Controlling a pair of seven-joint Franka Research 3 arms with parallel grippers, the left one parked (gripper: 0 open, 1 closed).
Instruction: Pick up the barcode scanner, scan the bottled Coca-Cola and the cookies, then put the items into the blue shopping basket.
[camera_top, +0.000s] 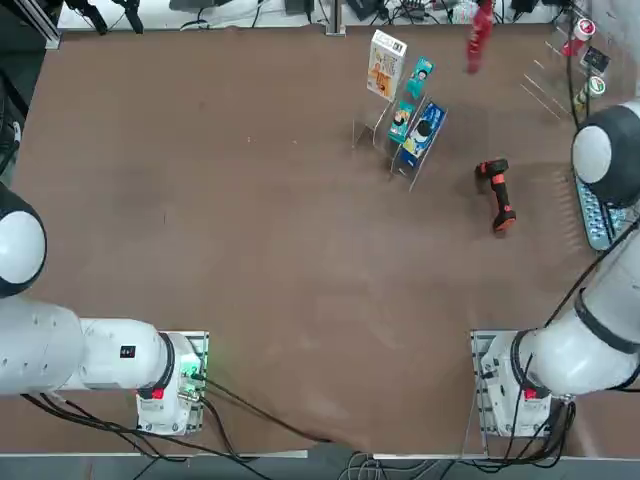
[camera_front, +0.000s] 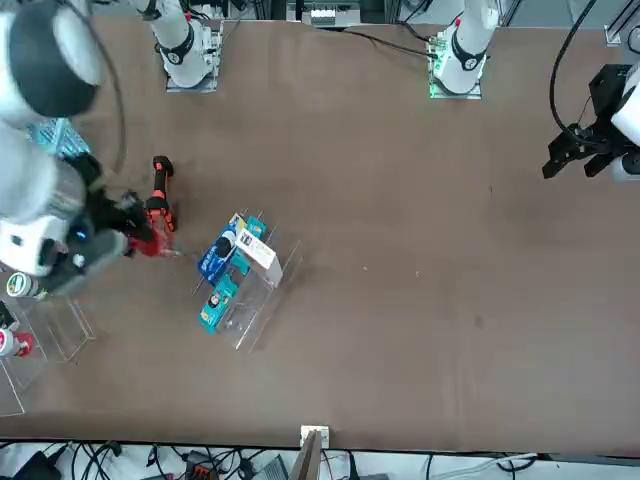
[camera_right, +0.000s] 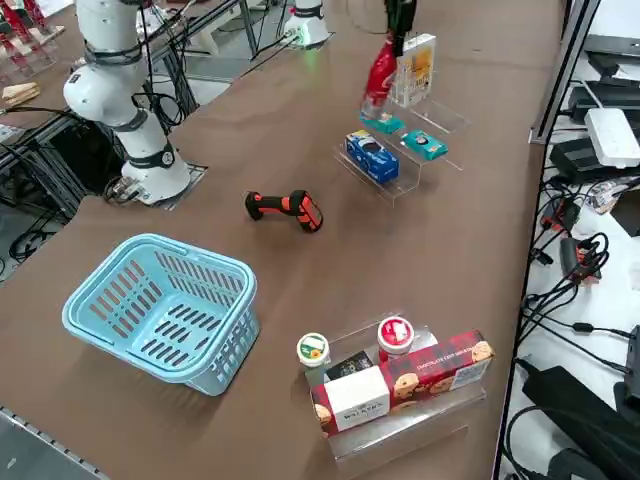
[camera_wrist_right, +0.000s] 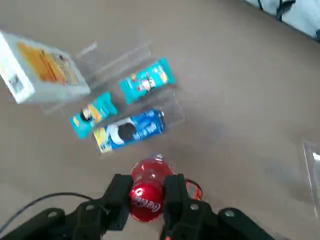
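Note:
My right gripper (camera_wrist_right: 146, 186) is shut on the bottled Coca-Cola (camera_wrist_right: 147, 194), a slim red bottle held up in the air above the table. In the right side view the bottle (camera_right: 382, 68) hangs just in front of the cookies (camera_right: 415, 67), a white box with orange pictures standing on a clear stand. The barcode scanner (camera_top: 497, 192), black with orange trim, lies on the table (camera_top: 250, 250), apart from the gripper. The blue shopping basket (camera_right: 160, 305) stands near the table's right edge, with nothing visible inside.
A clear stepped stand (camera_right: 400, 175) carries a blue packet (camera_right: 371, 156) and two teal packets (camera_right: 423, 145). A second clear stand (camera_right: 400, 425) near the basket holds two capped bottles, a red cookie box and a small white box. Cables lie beyond the far table edge.

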